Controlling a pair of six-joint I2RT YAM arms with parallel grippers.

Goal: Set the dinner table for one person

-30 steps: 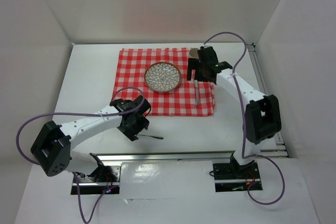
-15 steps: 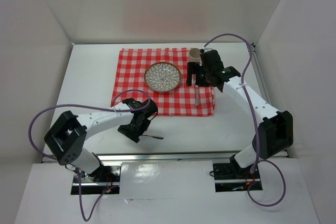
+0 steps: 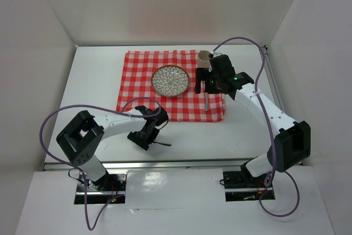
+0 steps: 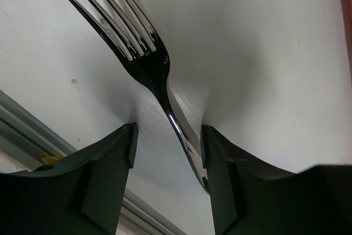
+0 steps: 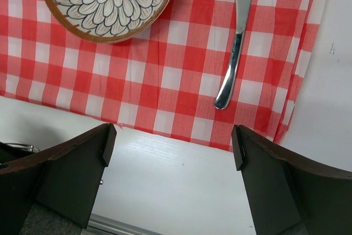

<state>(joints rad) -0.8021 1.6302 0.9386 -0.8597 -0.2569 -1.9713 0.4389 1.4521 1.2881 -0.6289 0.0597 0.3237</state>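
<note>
The white counter [image 3: 93, 81] spans the space beneath both arms and carries a red-checked cloth [image 5: 181, 81]. The left hand [image 4: 168, 141] is part-open, its fingers either side of a fork [image 4: 148, 70] lying on the counter. The right hand [image 5: 170, 141] is spread wide and empty above the cloth, near a knife [image 5: 234, 59].

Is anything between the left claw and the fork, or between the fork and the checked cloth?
Nothing visible. The left claw straddles the fork at its handle, one finger on each side. From the fork to the cloth there is only bare dinner table, and the cloth left of the plate looks free.
</note>
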